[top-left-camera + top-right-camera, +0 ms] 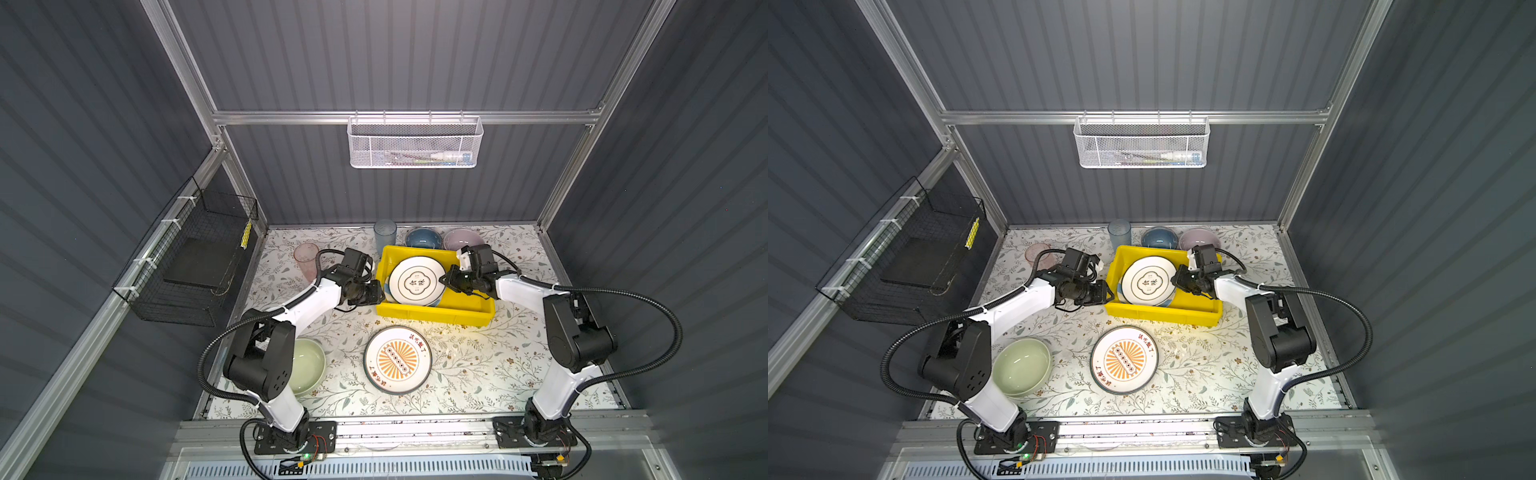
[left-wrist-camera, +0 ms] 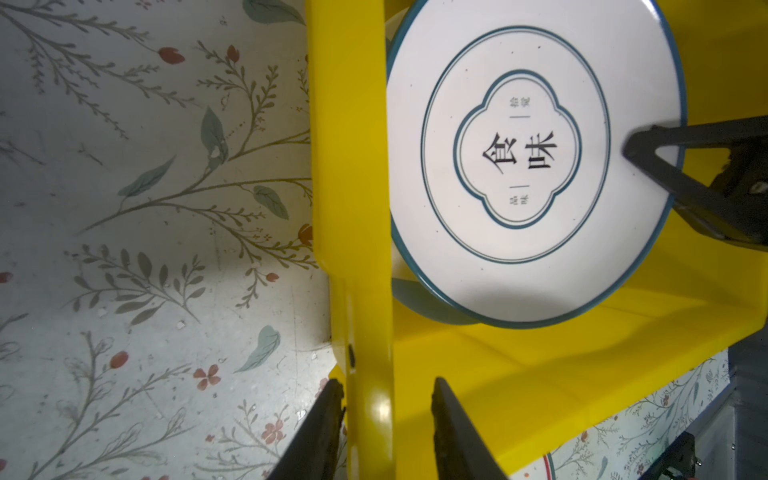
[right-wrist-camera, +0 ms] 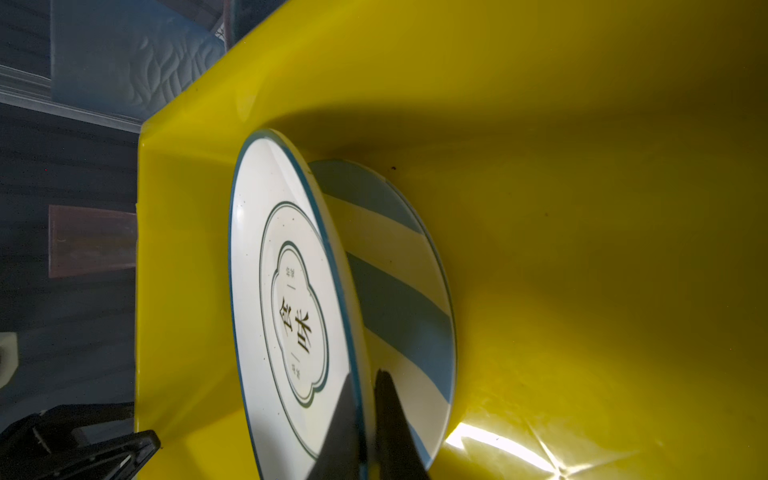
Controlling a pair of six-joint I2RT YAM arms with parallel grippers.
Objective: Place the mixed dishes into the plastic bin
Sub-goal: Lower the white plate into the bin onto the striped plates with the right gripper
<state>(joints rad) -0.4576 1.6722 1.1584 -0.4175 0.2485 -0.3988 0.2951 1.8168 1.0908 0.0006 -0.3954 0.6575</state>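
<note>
The yellow plastic bin point(image 1: 436, 312) point(image 1: 1163, 312) stands at the back middle of the table. In it lies a blue-white striped plate point(image 3: 399, 270). A white plate with a dark rim point(image 1: 417, 280) point(image 2: 519, 166) point(image 3: 291, 291) leans tilted over it. My right gripper point(image 1: 444, 279) point(image 3: 361, 374) is shut on that white plate's right edge. My left gripper point(image 1: 380, 291) point(image 2: 388, 380) straddles the bin's left wall, one finger outside and one inside, closed on it. On the table sit the green-rimmed plate point(image 1: 397, 359), green bowl point(image 1: 307, 365), blue bowl point(image 1: 423, 239), lilac bowl point(image 1: 462, 239), blue tumbler point(image 1: 385, 235) and pink tumbler point(image 1: 306, 255).
A black wire basket point(image 1: 195, 257) hangs on the left wall beside the left arm. A white mesh basket point(image 1: 415, 143) hangs high on the back wall. Grey panel walls close in the floral table on three sides.
</note>
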